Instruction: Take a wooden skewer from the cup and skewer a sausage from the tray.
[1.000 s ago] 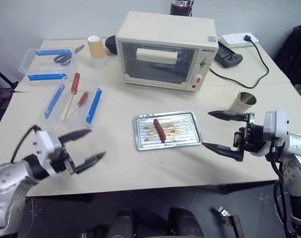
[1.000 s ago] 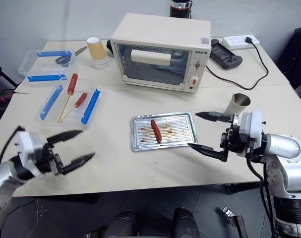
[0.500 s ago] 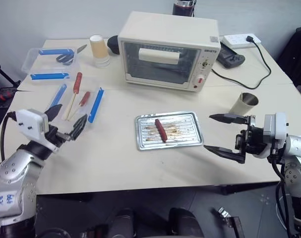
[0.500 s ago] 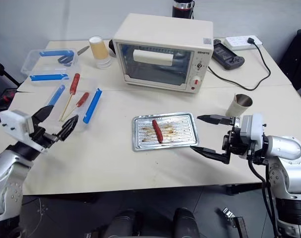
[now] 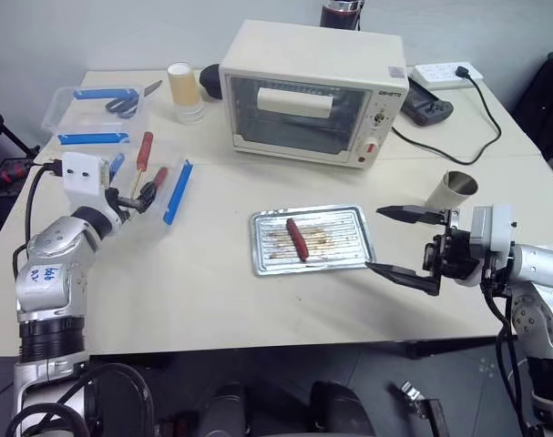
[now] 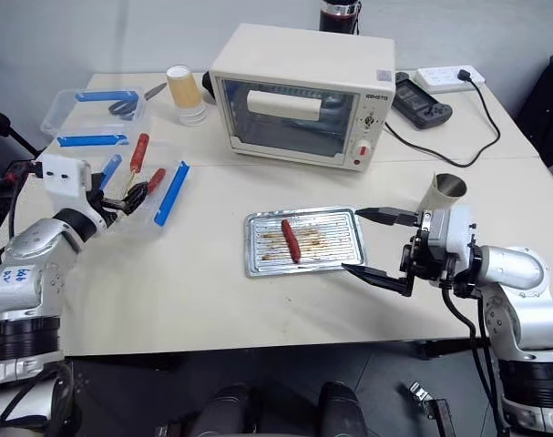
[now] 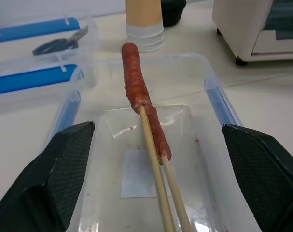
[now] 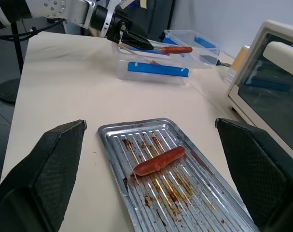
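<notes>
Left gripper (image 5: 147,194) at centre left, fingers spread over a clear box (image 7: 204,82); right gripper (image 5: 405,244) spread beside the tray (image 5: 353,215); sausage (image 5: 296,238) mid-tray looks soft, greasy; skewer unseen in the cup (image 5: 451,189), presumably light, brittle; pinch near its top.

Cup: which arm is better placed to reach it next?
Right. The cup stands just behind the right gripper, fingers open; the left gripper is far off, over the clear plastic box.

left gripper (image 5: 148,194) moved forward over clear box (image 5: 163,216)
</notes>
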Controlling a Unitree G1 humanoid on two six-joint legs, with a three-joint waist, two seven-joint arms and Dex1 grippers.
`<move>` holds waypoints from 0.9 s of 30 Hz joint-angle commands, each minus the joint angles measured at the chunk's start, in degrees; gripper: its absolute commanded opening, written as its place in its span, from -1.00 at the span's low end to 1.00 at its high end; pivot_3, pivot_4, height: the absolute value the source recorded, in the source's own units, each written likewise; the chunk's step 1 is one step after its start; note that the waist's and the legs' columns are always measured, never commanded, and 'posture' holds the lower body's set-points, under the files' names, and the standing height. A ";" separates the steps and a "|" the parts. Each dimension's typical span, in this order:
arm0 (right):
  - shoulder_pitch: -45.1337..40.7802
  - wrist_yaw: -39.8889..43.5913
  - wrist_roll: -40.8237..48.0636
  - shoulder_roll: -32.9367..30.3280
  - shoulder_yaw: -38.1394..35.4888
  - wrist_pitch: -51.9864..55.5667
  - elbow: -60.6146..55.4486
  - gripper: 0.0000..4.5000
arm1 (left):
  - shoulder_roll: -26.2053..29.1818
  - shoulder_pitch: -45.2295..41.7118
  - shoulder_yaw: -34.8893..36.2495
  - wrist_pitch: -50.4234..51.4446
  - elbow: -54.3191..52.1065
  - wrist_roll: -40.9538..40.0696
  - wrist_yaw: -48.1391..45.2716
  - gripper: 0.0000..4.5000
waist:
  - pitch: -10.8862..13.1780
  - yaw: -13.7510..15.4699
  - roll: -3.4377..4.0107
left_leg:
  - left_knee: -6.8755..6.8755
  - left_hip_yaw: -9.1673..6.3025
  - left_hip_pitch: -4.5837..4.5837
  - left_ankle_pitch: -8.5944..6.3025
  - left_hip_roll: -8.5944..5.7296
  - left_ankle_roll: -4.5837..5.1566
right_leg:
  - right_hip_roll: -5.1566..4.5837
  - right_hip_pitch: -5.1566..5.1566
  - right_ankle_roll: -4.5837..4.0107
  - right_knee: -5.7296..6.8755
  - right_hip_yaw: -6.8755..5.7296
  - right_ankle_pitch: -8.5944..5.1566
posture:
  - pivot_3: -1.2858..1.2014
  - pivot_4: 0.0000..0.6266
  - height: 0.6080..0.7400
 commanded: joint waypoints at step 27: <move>2.58 3.63 0.91 -1.84 -1.43 -1.71 -0.40 1.00 | 11.23 22.19 9.52 -10.16 -20.55 -15.62 -41.84 -0.10 | 0.01 -0.31 -0.01 | -0.03 0.08 0.01 -0.01 0.04 -0.01 | -0.01 -0.02 -0.01 -0.04 0.01 0.00 | 0.03 -0.52 1.00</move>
